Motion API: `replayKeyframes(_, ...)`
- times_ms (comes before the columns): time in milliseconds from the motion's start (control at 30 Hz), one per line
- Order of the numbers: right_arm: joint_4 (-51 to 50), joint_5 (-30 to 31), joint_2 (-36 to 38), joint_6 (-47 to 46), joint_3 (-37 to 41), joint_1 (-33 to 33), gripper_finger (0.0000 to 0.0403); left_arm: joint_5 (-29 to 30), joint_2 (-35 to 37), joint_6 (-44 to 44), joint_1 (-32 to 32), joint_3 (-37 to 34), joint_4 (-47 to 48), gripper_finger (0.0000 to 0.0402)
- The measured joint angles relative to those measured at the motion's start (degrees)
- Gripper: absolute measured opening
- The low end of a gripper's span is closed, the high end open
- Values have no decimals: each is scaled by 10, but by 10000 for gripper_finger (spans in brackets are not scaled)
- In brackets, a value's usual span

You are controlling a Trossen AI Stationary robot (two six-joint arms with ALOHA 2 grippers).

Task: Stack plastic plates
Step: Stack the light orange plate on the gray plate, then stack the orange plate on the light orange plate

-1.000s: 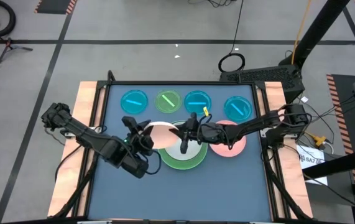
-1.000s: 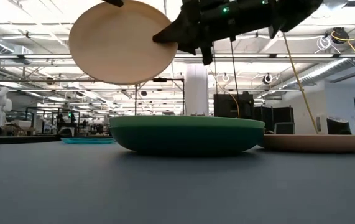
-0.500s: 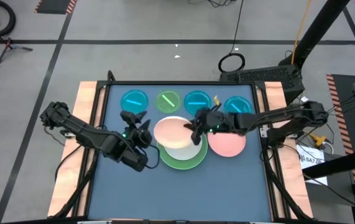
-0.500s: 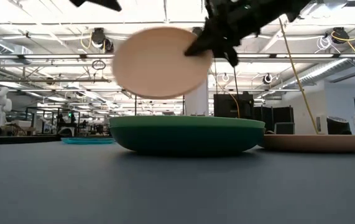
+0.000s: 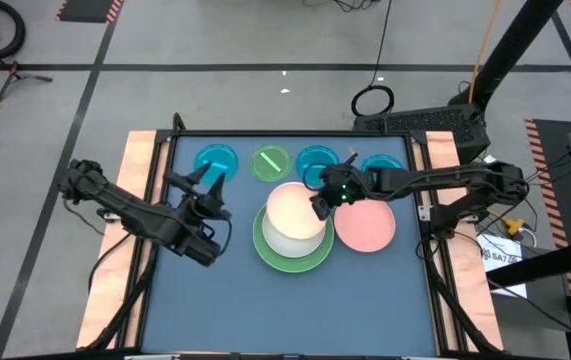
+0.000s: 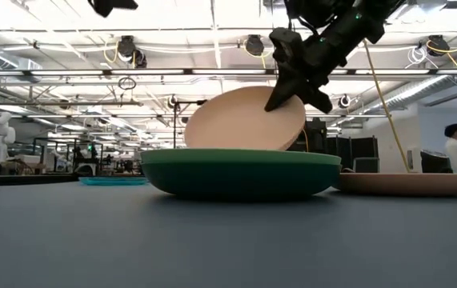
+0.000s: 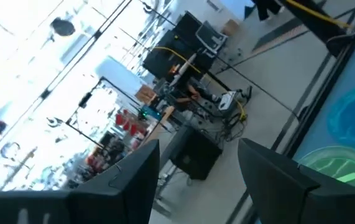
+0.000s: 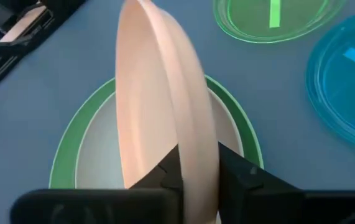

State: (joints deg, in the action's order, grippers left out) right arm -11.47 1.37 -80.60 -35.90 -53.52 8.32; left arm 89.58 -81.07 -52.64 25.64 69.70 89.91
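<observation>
The right gripper (image 5: 321,200) carries the round cream plastic plate (image 5: 295,210) down onto the green plate stack (image 5: 270,255), its low edge now touching, while the left gripper (image 5: 197,180) backs off leftward, fingers spread.

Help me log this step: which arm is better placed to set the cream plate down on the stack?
Right. The right pincer is shut on the cream plate, tilted over the green plate. The left pincer is open and off to the side.
</observation>
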Motion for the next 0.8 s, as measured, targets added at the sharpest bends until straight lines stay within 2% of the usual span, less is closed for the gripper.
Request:
replayKeyframes(133,-2,1,-7,-25,0,7,107,5,7,-73,-20,-47,1,223)
replayKeyframes(333,-6,18,-11,-35,0,11,155,5,6,-90,-53,-73,1,223)
replayKeyframes(633,2,18,-11,-40,0,10,165,5,6,-94,-82,-73,1,223)
replayKeyframes(800,-37,-6,-5,-57,0,6,166,0,5,-92,-84,-73,0,223)
